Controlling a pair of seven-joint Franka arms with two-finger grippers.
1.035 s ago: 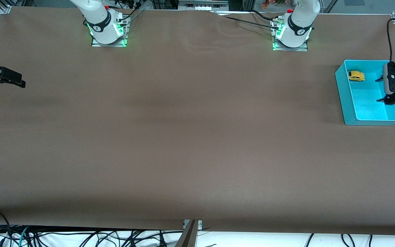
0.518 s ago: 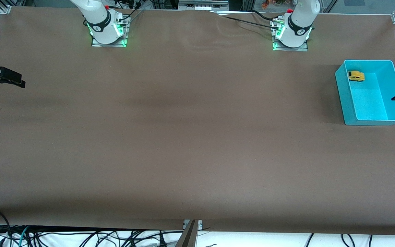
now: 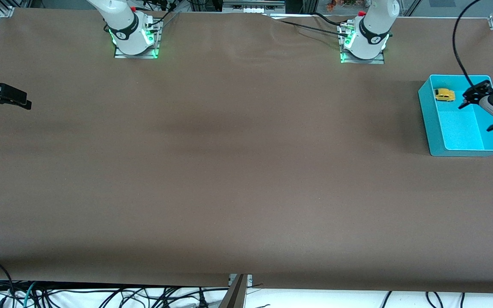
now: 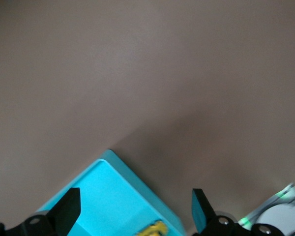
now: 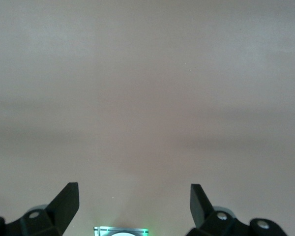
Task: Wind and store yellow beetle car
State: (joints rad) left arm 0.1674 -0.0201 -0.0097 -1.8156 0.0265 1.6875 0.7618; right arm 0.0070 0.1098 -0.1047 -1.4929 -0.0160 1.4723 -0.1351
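Front view: the yellow beetle car (image 3: 444,94) is lying inside the blue bin (image 3: 427,112), storing apparently done. The left pincer (image 3: 480,109), open and empty, is hovering over the bin and should lift straight clear. The right pincer (image 3: 23,102) is waiting over the counter (image 3: 229,171).

Left wrist view: the left pincer's fingers (image 4: 69,211) are spread wide above the bin's corner (image 4: 108,196), the car (image 4: 155,229) showing between them.

Right wrist view: the right pincer's fingers (image 5: 66,201) are standing apart, holding nothing.

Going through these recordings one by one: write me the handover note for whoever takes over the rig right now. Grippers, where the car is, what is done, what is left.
Left gripper: open, holding nothing, up over the teal bin at the left arm's end of the table.
Right gripper: open, holding nothing, waiting over the table's edge at the right arm's end.
Yellow beetle car: lies inside the teal bin, in the corner farthest from the front camera, free of both grippers.
Done: the car is stored in the bin. Whether it was wound cannot be told from these views.
Left: probably nothing but drawing the left arm clear of the bin.
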